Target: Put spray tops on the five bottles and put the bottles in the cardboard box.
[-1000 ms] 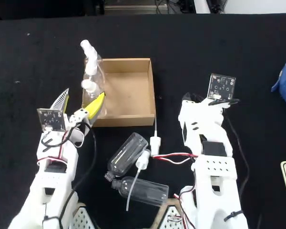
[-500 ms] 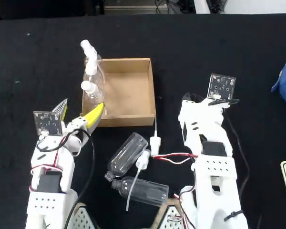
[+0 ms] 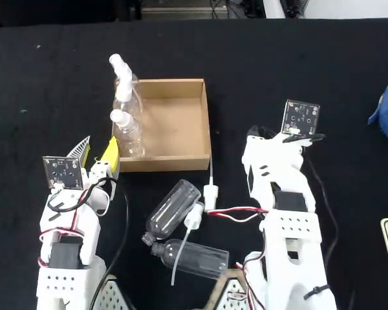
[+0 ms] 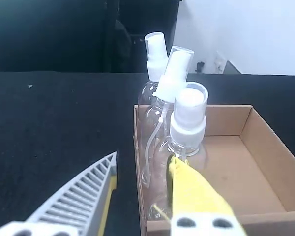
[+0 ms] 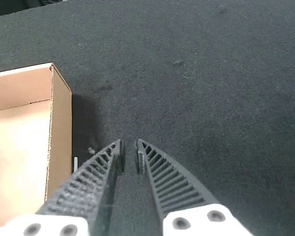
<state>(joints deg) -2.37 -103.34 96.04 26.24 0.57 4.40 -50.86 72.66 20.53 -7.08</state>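
High view over the black worktop point(image 3: 52, 71): the cardboard box point(image 3: 178, 129) sits open side up ahead of the two arms. Upright bottles point(image 3: 130, 139) stand against its left wall, long axes vertical and spray tops pointing up; the left wrist view shows three such tops. Two uncapped bottles lie on their sides nearer the arms. The diagonal bottle point(image 3: 173, 206) has its neck toward the near left. The crosswise bottle point(image 3: 197, 258) lies just beside it, neck to the left. One loose spray top point(image 3: 210, 192) points its tube at the box, and a second loose top point(image 3: 194, 216) rests against the diagonal bottle. The left gripper point(image 3: 96, 152) sits off the box's near left corner, fingers point(image 4: 196, 196) spread wide and empty. The right gripper point(image 5: 129, 145) is over bare worktop right of the box, fingers drawn almost together, grasping nothing
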